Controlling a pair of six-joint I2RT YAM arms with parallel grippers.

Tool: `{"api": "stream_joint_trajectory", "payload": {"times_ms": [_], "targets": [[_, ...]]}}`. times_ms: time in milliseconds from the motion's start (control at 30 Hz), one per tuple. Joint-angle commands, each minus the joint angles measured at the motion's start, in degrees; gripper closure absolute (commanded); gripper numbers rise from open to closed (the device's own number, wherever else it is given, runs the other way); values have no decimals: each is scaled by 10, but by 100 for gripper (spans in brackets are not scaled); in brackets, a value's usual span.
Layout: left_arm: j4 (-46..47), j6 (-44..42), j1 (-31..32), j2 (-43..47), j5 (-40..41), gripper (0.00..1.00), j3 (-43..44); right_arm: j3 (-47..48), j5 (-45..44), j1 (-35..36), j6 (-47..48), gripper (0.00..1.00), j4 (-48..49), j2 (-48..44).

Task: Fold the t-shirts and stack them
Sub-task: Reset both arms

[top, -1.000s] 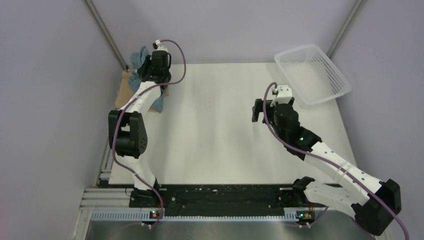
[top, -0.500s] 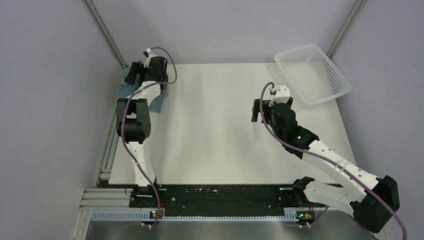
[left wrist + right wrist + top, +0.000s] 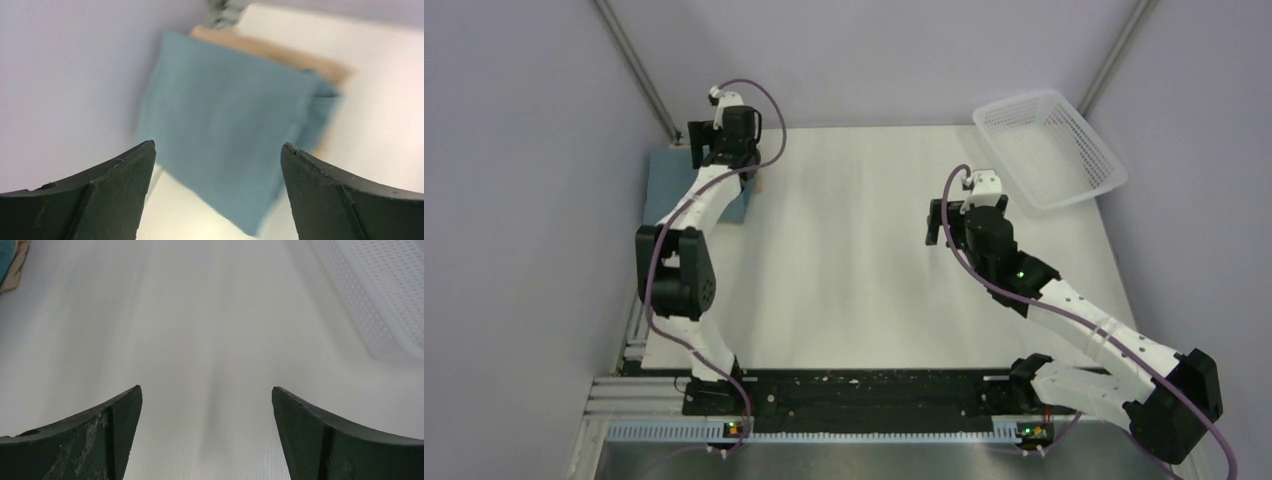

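With left gripper (image 3: 217, 145) and right gripper (image 3: 206, 387) open and empty, risk at 10 o'clock of dragging teal shirt (image 3: 225, 125) off tan shirt (image 3: 280, 52) by withdrawing too low.

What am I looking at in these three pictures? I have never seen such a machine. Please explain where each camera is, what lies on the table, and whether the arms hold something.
Two robot arms are bolted at the near edge of a table. The wide picture is taken from above and behind them. The other two come from cameras on the wrists; the dark shapes at the bottom are each arm's fingers. In the far left corner a folded teal-blue t-shirt lies on a tan t-shirt. A white mesh basket sits at the far right. The left pincer hangs open above the shirts; the right pincer is open over bare table. Neither holds anything.
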State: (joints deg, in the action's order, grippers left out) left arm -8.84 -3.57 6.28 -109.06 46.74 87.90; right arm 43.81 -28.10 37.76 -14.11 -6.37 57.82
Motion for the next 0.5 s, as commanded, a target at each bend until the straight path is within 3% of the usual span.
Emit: {"api": "stream_joint_trajectory", "payload": {"times_ms": [0,100,200,367,467], "targets": [[10,153,17,181,-242,1,-52,0,10,1,-7,1,24,-4],[79,232,21,264,-376,1,-131,-3,10,1,-14,1,19,-5],[111,298,50,342,-426,1,-214,-16,-21,0,-25,1,18,-12],[105,300,200,453,-314,1,-376,-65,-22,-19,-83,1,37,-17],[68,358,222,514,-306,1,-481,-92,14,-22,-118,1,48,-18]]}}
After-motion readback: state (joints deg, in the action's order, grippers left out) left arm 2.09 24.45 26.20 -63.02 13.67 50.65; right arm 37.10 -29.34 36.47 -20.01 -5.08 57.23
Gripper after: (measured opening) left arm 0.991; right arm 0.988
